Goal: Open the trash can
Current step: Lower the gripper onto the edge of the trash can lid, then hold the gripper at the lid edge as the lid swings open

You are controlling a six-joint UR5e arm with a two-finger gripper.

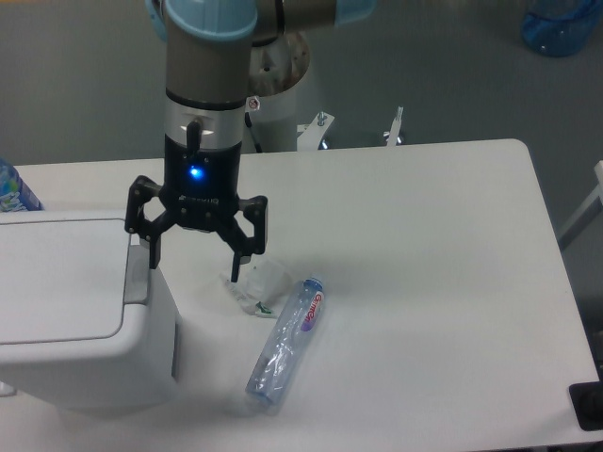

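Robotics lab: UR arm (203, 85) w/ white table (424, 245), grey floor (85, 85).

A white desk (424, 282) with rounded corners carried everything. The trash can (75, 311) stood at its left edge. Just right of the trash can lay a crumpled white wrapper (256, 284), and touching that wrapper's right side, a clear crushed plastic bottle (285, 344) lay angled toward the front edge.

Table (424, 245): white, rounded corners, filling most of the view | Floor (75, 85): grey, lying beyond the far edge | Blue container (562, 24): sitting on the floor, top right | Light: even, throwing soft shadows
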